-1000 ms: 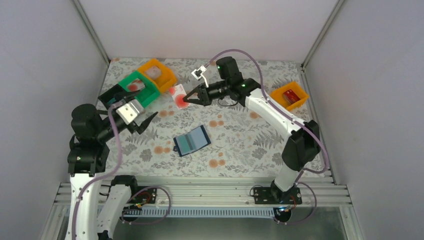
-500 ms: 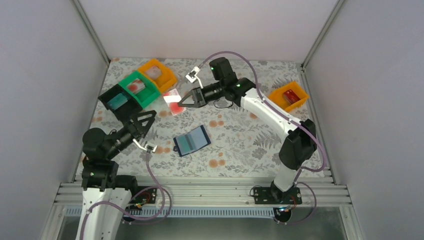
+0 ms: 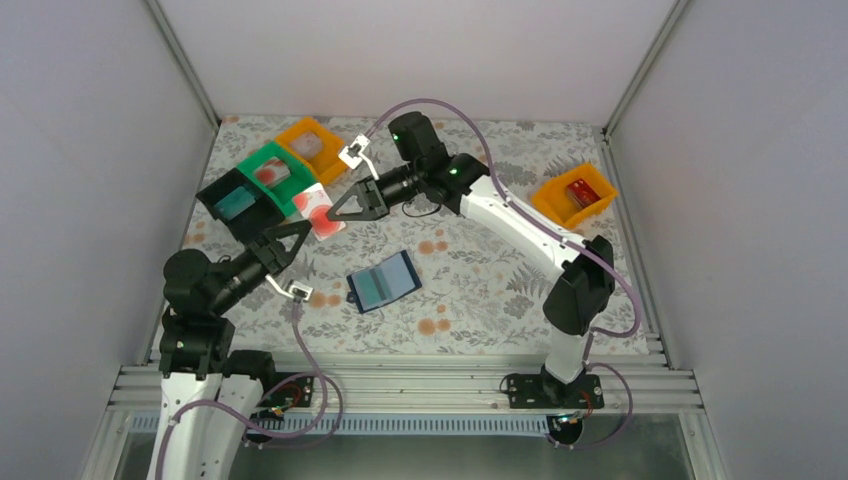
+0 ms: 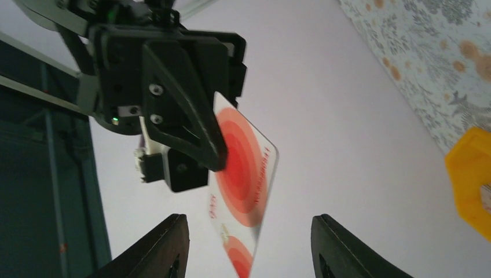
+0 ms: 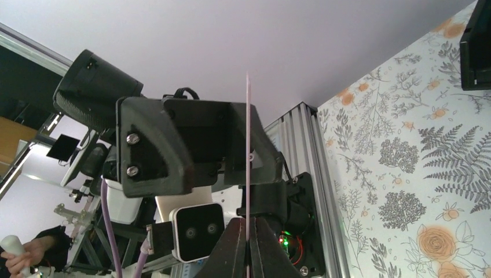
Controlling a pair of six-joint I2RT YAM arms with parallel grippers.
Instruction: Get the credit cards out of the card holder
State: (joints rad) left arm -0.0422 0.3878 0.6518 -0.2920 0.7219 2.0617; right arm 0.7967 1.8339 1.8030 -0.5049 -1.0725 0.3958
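The card holder [image 3: 384, 281], a dark navy wallet with blue inner pockets, lies open on the table's middle. My right gripper [image 3: 336, 211] is shut on a pale credit card [image 3: 317, 211] with red circles and holds it in the air, left of centre. In the right wrist view the card [image 5: 247, 145] shows edge-on between the shut fingers. My left gripper [image 3: 291, 238] is open and points up at that card. In the left wrist view the card [image 4: 243, 191] hangs between my open fingertips [image 4: 173, 243] without touching them.
A black bin [image 3: 231, 205], a green bin [image 3: 283, 180] and an orange bin [image 3: 316, 147] stand in a row at the far left, each holding a card. Another orange bin [image 3: 577, 193] with a red object stands at the far right.
My right gripper has carried the card leftward toward the left gripper. My left arm swung down and turned its open gripper up toward the card, and is now closing it.
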